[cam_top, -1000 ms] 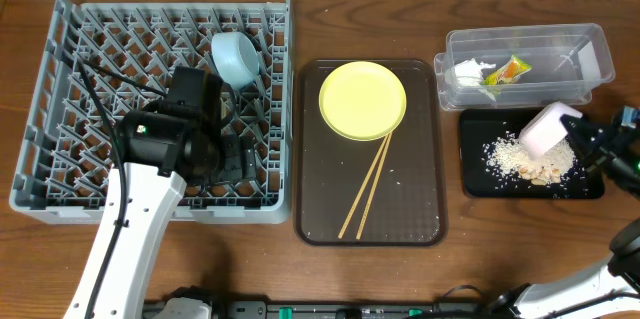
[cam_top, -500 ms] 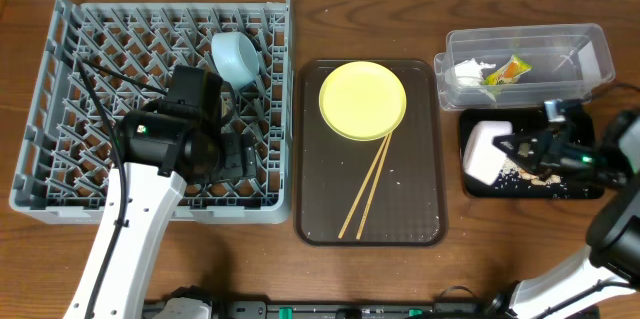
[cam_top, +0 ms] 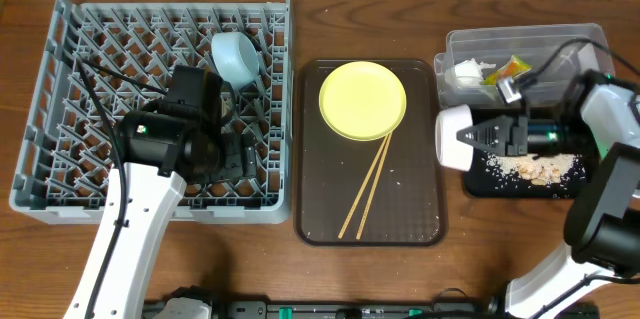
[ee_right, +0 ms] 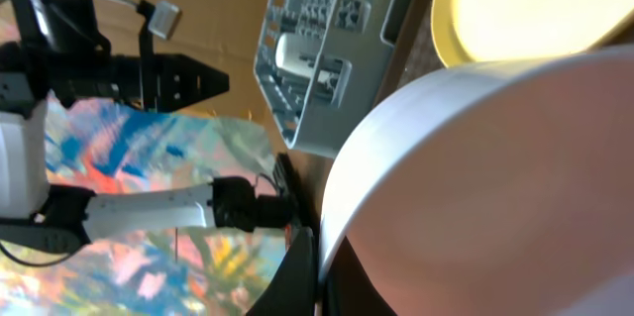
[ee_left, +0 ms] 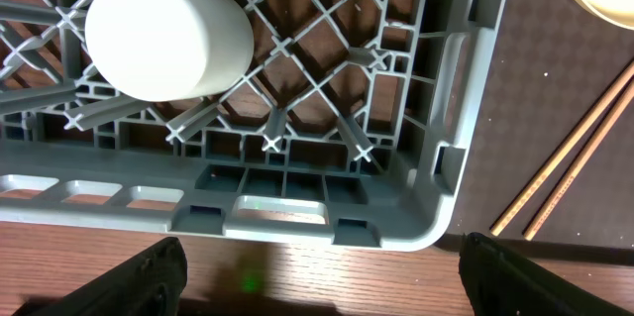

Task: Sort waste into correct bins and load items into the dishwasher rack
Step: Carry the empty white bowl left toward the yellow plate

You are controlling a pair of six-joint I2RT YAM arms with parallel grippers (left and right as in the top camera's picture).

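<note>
Swept the white bowl [cam_top: 452,137] leftward, from above the middle of the black tray [cam_top: 590,189] to just past its left rim. Kept it pinched in the right gripper [cam_top: 480,137] and turned it onto its side. Brought the right arm in over the tray's far edge, partly covering the rice scraps [cam_top: 535,167].

Dark wooden table [cam_top: 250,269], 4 things on it, brown tray [cam_top: 410,189] at the middle, grey rack [cam_top: 60,159] just left of it, clear tub [cam_top: 560,34] and black tray [cam_top: 560,187] to its right
</note>
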